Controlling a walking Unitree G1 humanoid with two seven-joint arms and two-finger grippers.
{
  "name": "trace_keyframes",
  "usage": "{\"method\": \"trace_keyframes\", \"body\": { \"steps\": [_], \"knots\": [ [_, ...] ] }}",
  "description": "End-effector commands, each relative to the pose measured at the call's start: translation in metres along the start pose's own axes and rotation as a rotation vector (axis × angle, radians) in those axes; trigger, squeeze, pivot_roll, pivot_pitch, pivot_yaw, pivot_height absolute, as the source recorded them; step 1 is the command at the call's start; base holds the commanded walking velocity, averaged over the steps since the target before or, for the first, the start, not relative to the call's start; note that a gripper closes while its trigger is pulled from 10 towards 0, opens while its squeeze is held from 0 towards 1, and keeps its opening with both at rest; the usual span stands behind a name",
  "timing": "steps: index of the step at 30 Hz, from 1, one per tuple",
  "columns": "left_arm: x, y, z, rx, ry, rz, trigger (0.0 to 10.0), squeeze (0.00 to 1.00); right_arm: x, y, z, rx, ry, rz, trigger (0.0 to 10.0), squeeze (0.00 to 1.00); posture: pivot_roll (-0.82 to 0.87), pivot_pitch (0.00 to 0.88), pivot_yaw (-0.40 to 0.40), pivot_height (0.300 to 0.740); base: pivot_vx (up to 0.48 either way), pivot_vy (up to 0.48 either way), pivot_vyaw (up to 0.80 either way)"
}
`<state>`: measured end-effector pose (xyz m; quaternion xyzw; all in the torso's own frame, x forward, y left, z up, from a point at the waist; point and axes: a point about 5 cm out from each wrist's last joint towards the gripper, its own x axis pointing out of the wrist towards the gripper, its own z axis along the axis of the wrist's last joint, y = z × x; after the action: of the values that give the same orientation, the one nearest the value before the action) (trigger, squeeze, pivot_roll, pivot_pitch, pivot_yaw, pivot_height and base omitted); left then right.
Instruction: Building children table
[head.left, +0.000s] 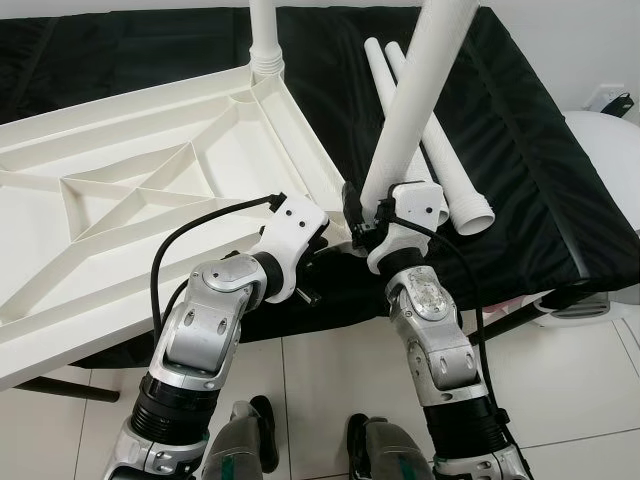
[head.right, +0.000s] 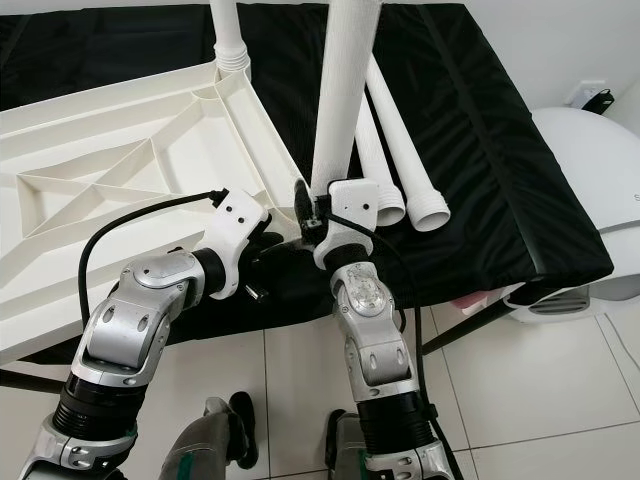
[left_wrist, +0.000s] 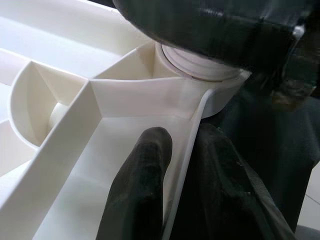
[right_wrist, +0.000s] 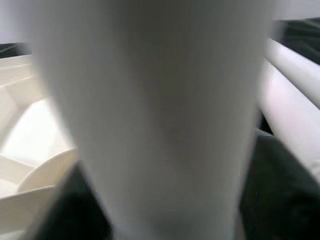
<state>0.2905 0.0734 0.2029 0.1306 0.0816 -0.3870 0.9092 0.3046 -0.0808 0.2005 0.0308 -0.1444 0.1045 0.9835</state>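
Right tool (head.left: 368, 222) grips a white leg (head.left: 415, 105) over the tabletop (head.left: 120, 190) corner socket; left tool (left_wrist: 175, 165) pinches the rim. Next, screw it in.

head stereo pair looking down, wrist cameras close on tabletop (left_wrist: 75, 165)
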Motion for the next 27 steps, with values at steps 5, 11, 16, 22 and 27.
{"method": "trace_keyframes", "body": {
  "steps": [5,11,16,22,27],
  "knots": [
    [-0.002,0.002,-0.003,-0.011,0.006,0.067,10.0,0.00,-0.017,-0.007,-0.006,0.046,0.017,-0.036,10.0,1.00,-0.02,0.235,-0.031,0.740,0.000,0.000,0.00],
    [-0.001,0.003,-0.004,-0.011,0.009,0.066,10.0,0.00,-0.030,-0.017,0.014,0.067,-0.088,-0.016,10.0,0.00,-0.02,0.239,-0.025,0.740,0.000,0.000,0.00],
    [0.000,0.004,-0.005,-0.007,0.012,0.065,10.0,0.00,-0.038,-0.020,0.020,0.079,-0.118,0.015,10.0,0.00,-0.03,0.240,-0.024,0.740,0.000,0.000,0.00],
    [-0.001,0.015,-0.011,-0.004,0.035,0.098,10.0,0.00,-0.067,-0.030,0.020,-0.007,-0.085,0.042,10.0,0.00,-0.03,0.242,-0.019,0.740,0.000,0.000,0.00],
    [-0.001,0.018,-0.011,-0.007,0.037,0.099,10.0,0.63,-0.075,-0.030,0.018,-0.018,-0.064,0.054,10.0,0.00,-0.04,0.243,-0.015,0.740,0.000,0.000,0.00]
  ]
}}
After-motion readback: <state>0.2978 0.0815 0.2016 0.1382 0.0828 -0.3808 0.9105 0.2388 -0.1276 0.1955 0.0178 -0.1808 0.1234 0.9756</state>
